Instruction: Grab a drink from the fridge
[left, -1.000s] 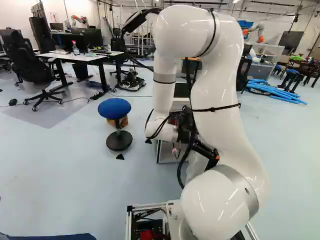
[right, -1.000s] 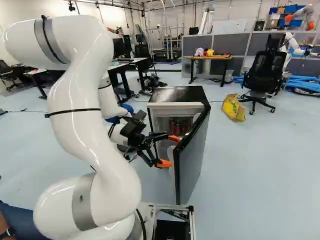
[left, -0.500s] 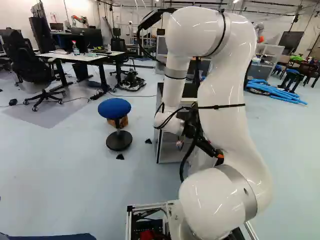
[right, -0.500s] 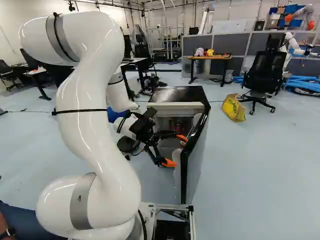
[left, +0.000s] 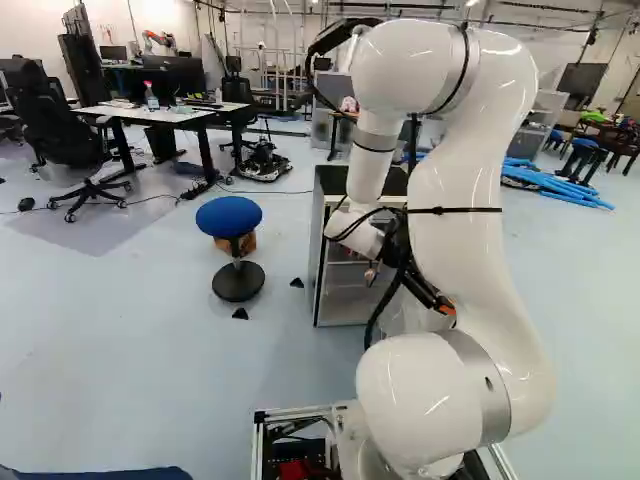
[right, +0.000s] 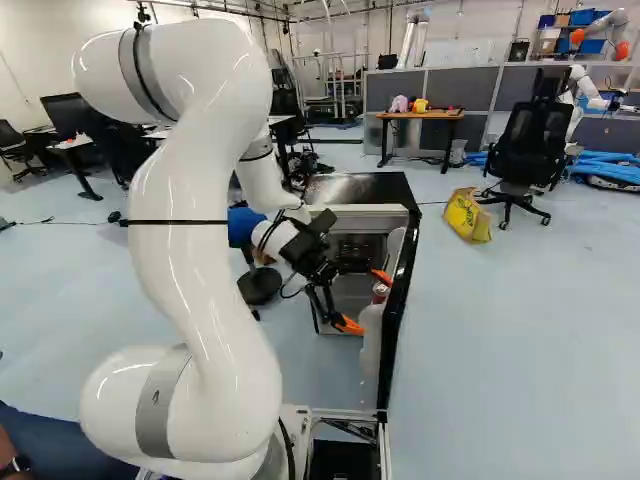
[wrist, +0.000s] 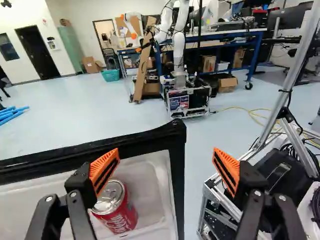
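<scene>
Hanging wide open near a red can (wrist: 119, 212), the gripper (wrist: 166, 150) is holding nothing.
The can is standing in the white shelf (wrist: 152, 187) of the fridge door (wrist: 177, 167), under and beside one finger (wrist: 104, 172), not in the middle. If the gripper is going straight down, that finger may be bumping the can's top and tipping it, because it is lining up too close. If it is closing from here, it may be missing the can or pinching the door's black edge, as that edge is lying between the fingers. A push there may be swinging the door. The can is looking shiny and round, with a silver top and white letters, and it is standing upright.
</scene>
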